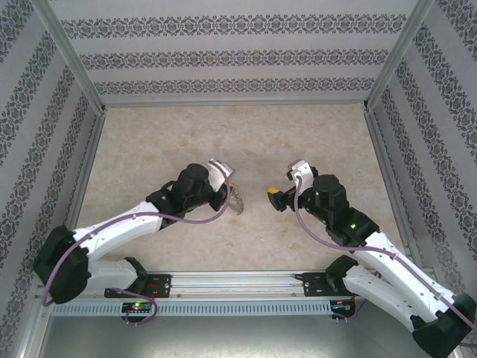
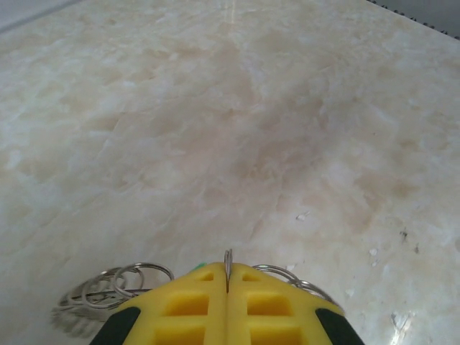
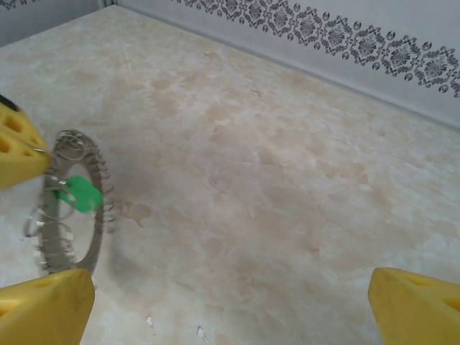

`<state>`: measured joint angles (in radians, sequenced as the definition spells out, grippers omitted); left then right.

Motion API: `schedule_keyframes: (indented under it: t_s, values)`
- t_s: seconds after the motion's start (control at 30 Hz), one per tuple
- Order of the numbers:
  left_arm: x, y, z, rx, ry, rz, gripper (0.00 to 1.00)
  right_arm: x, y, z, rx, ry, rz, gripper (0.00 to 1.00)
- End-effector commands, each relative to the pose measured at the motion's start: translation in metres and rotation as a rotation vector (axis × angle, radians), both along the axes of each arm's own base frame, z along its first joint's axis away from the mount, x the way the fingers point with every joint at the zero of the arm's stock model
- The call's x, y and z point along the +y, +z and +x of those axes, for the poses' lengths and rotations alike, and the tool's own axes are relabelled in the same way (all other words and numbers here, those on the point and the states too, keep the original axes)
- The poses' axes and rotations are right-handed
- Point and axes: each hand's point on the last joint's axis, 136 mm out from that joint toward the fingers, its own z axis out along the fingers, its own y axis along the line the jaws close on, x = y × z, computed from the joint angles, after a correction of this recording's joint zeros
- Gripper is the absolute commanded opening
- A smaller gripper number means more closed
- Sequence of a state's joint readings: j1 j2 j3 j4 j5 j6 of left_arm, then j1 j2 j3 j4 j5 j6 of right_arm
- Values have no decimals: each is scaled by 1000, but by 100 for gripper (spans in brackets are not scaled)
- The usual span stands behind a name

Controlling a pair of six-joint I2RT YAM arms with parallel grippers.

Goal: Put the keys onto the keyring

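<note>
Saw left claw (image 2: pixel 228 287) clenched on the rim of the keyring (image 3: pixel 72 208), upright over the table (image 1: pixel 149 149), green key (image 3: pixel 85 194) among its loops. Saw right claw (image 3: pixel 231 284) spread wide, empty. Seemed light, stiff, slippery; best pinched on the flat rim.

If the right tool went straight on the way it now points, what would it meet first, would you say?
Probably the bare tabletop: the right tool stands open, and the keyring in the left tool lies off its line, though depth is unclear.
</note>
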<state>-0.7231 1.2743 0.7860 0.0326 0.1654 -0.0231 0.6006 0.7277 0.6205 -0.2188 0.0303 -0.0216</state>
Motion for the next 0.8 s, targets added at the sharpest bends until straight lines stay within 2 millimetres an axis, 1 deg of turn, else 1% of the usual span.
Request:
schedule_keyframes:
  t_s: [0.0,0.17,0.3,0.37,0.5,0.63,0.77]
  values:
    - [-22,38,22,-66,-32,-124,0,-4,1,0,0,-16,39,98]
    - [-32,32,41,-46,-37,-130,0,-12,2,2,-6,-50,52,98]
    - [-31,17,44,-8,-34,-129,0,-15,3,3,-21,-66,63,98]
    - [-28,5,38,20,-39,-124,0,-18,5,3,-32,-74,70,98]
    - [-16,-18,21,83,-31,-112,0,-21,8,2,-48,-82,79,98]
    - [-2,-35,2,128,-13,-111,0,-22,11,1,-60,-81,96,98]
    - [14,-51,-12,162,24,-102,1,-18,10,1,-50,-64,106,98]
